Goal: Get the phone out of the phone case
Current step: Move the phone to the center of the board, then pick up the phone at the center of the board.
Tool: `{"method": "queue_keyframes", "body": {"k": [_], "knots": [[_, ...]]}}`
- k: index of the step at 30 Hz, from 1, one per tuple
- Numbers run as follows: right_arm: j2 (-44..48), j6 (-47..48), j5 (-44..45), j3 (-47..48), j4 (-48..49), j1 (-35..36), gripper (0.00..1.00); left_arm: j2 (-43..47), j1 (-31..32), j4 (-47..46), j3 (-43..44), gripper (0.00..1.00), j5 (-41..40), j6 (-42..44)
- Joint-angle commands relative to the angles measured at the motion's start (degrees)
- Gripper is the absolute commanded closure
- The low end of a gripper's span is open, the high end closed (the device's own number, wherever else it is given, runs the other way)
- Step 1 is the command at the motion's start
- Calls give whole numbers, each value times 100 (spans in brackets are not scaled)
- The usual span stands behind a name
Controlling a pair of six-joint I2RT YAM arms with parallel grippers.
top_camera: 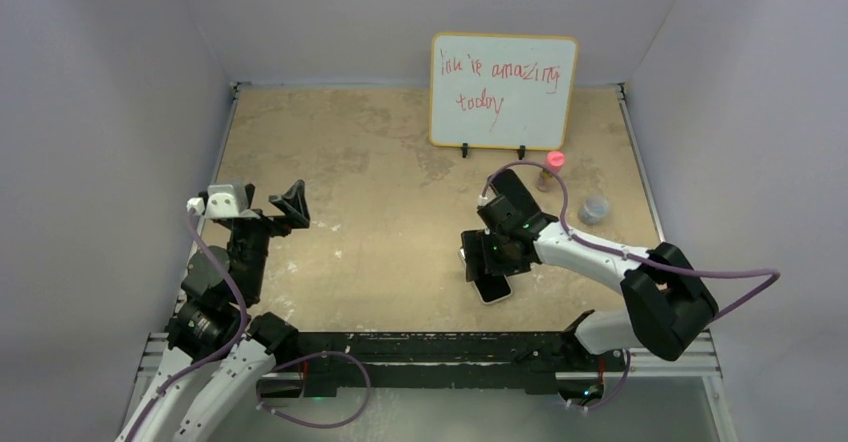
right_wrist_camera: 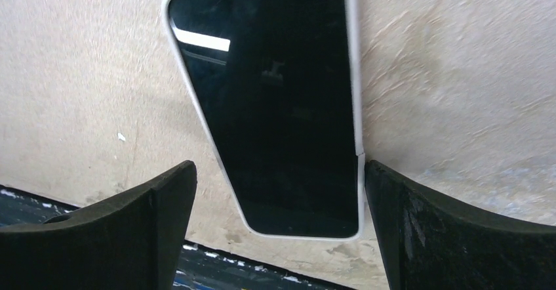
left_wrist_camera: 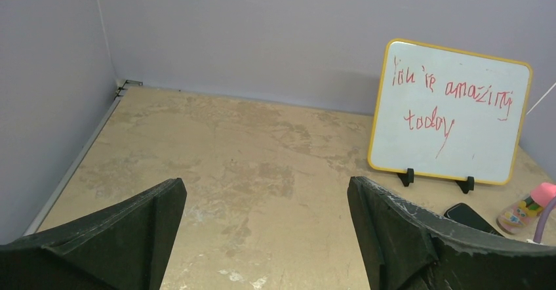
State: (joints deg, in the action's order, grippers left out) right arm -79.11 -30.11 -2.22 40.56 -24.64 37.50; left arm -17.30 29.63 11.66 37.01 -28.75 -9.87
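Observation:
The phone point(right_wrist_camera: 275, 106), with a black screen facing up, lies flat on the tan table in its white case point(right_wrist_camera: 356, 73). In the top view it shows near the front edge point(top_camera: 492, 289), partly under my right arm. My right gripper point(right_wrist_camera: 278, 168) is open, its two fingers on either side of the phone's near end; the right finger point(right_wrist_camera: 393, 198) is close to the case's edge, the left one apart from it. It shows low over the phone in the top view point(top_camera: 490, 260). My left gripper point(top_camera: 272, 207) is open and empty, raised at the left, far from the phone point(left_wrist_camera: 265, 188).
A whiteboard point(top_camera: 503, 90) with red writing stands at the back. A pink-capped bottle point(top_camera: 551, 169) and a small grey jar point(top_camera: 594, 209) stand to the right of it. The black front rail point(top_camera: 430, 347) runs just below the phone. Grey walls close in three sides.

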Motion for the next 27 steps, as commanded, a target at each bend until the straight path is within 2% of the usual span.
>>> {"method": "queue_keyframes", "body": {"k": [1,11,18,22,27], "knots": [[-51,-407,266,-181,-513,434,1,-97,-27,-166,78,0,-16,57],[-390,-755,1214,-112,-551,1044,1,-148,-27,-147,87,0,-16,13],[-1088,-1075,1892,227,-783,1752,2,-89,-28,-146,126,0,201,11],[-1483,-1223,1888,286,-794,2057,7,-53,-28,-133,148,0,337,20],[-1527,-1318,1813,357,-484,2234,17,-45,-34,-109,195,0,479,-42]]}}
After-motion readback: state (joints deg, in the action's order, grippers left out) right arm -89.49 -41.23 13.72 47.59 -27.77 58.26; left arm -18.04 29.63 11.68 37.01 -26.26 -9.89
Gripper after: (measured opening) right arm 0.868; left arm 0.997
